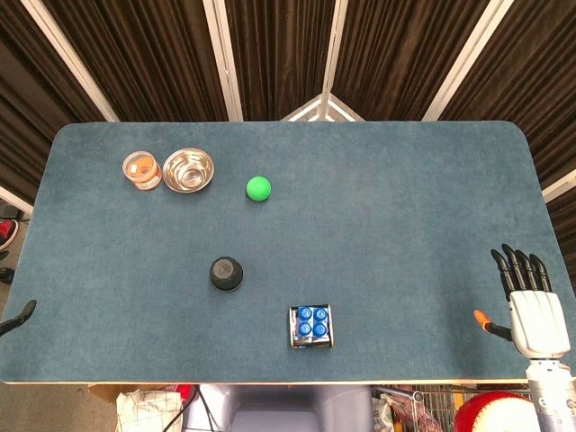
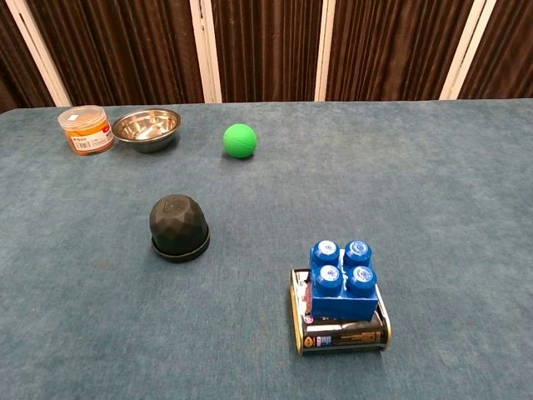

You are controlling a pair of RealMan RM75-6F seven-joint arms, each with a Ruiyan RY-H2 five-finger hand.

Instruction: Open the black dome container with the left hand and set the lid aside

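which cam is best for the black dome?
Chest view: the black dome sits close and from the side, so its faceted lid and the wider base rim under it both show. Head view shows the dome only from above, small, a dark round shape with no visible seam.

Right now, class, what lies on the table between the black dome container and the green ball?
Nothing: in both the head and chest views, only bare blue table separates the black dome container from the green ball.

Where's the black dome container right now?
In the head view the black dome container sits left of the table's centre, nearer the front edge, below the green ball and up-left of the blue toy brick.
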